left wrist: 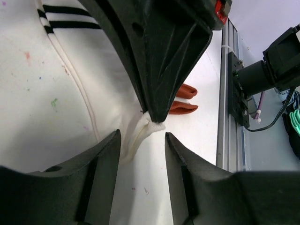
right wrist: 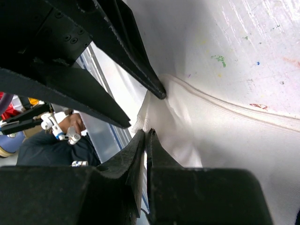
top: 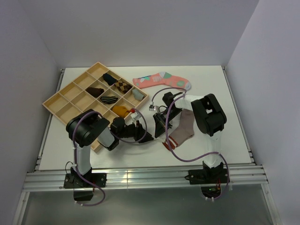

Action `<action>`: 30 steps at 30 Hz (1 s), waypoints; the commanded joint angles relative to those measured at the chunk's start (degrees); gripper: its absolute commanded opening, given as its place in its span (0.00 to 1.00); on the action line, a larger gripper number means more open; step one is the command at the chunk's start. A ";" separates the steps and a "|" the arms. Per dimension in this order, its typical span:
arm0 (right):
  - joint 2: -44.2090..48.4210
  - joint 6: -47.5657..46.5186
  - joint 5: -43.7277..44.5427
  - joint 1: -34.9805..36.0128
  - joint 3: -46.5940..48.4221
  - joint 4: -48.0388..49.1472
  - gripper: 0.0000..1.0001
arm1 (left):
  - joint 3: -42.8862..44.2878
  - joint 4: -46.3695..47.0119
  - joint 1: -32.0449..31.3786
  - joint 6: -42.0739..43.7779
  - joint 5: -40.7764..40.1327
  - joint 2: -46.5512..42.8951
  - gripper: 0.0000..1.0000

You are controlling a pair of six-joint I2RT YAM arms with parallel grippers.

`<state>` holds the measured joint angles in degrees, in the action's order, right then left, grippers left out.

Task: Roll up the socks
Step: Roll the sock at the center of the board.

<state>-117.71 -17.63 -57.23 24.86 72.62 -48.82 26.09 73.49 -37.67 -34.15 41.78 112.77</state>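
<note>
The white sock (left wrist: pixel 108 84) lies flat on the table, its dark cuff stripes (left wrist: pixel 70 18) at the far end. My right gripper (right wrist: pixel 146 131) is shut on a pinch of its near edge and holds that fabric a little raised. My left gripper (left wrist: pixel 142 136) stands open just in front of that pinch, and the raised fabric reaches down beside its left finger (left wrist: pixel 101 168). Seen from above, the two grippers meet tip to tip, left gripper (top: pixel 147 137) and right gripper (top: pixel 159 127). The taupe-brown sock (top: pixel 185 127) lies just right of them, its red-striped cuff (left wrist: pixel 183 105) nearest the front.
A wooden compartment tray (top: pixel 61 101) with several rolled socks sits at the back left. A coral-pink sock (top: pixel 161 80) with teal patches lies at the back centre. The metal rail (left wrist: pixel 225 117) runs along the table's front edge, close to the grippers.
</note>
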 commanded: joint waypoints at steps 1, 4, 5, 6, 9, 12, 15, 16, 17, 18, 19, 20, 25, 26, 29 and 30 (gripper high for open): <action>-0.15 -0.04 -0.42 -0.60 0.07 -0.31 0.00 | -0.77 5.87 0.84 -0.30 1.29 -0.62 0.48; 0.02 -0.13 -0.42 -0.52 -0.02 -0.49 0.00 | -0.60 6.05 1.37 -0.21 1.55 -0.36 0.47; 0.02 -0.21 -0.51 -0.52 -0.02 -0.49 0.00 | -0.51 5.96 1.28 -0.21 1.64 -0.27 0.46; 0.02 -0.21 -0.51 -0.60 -0.02 -0.40 0.00 | -0.16 5.44 1.37 -0.04 1.46 -0.18 0.46; 0.02 -0.21 -0.42 -0.52 -0.02 -0.49 0.00 | 0.19 5.61 1.37 -0.21 1.38 0.17 0.45; 0.02 -0.13 -0.51 -0.60 -0.11 -0.49 0.00 | 0.89 4.73 1.20 0.14 1.38 0.34 0.43; 0.02 -0.13 -0.51 -0.60 -0.02 -0.49 0.00 | 1.42 3.94 1.20 0.57 1.73 0.43 0.43; 0.02 -0.13 -0.42 -0.52 -0.02 -0.49 0.00 | 1.51 3.33 1.20 0.75 1.73 0.35 0.42; -0.06 -0.13 -0.42 -0.60 0.06 -0.49 0.00 | 1.60 3.15 1.20 0.93 1.81 0.43 0.41; -0.06 -0.13 -0.42 -0.60 0.07 -0.49 0.00 | 1.77 3.15 1.02 0.93 1.90 0.35 0.41; -0.15 -0.13 -0.42 -0.60 0.07 -0.49 0.00 | 1.86 2.89 1.02 1.10 2.08 0.34 0.41; -0.15 -0.13 -0.34 -0.60 0.07 -0.40 0.00 | 2.04 1.93 1.02 1.28 2.08 0.34 0.39; -0.33 -0.13 -0.42 -0.61 0.24 -0.66 0.00 | 2.57 1.91 0.49 1.46 2.43 1.22 0.38; -0.33 -0.21 -0.42 -0.69 0.33 -0.58 0.00 | 2.57 2.00 0.58 1.46 2.43 1.22 0.38; -0.68 -0.13 -0.42 -0.69 0.42 -0.58 0.00 | 2.30 2.27 0.58 1.37 2.60 1.40 0.37; -0.68 -0.21 -0.51 -0.78 0.50 -0.66 0.00 | 2.30 2.01 0.49 1.54 2.61 1.49 0.37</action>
<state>-117.73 -17.63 -57.23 24.82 72.62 -48.84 27.81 73.03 -36.91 -34.04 42.44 113.54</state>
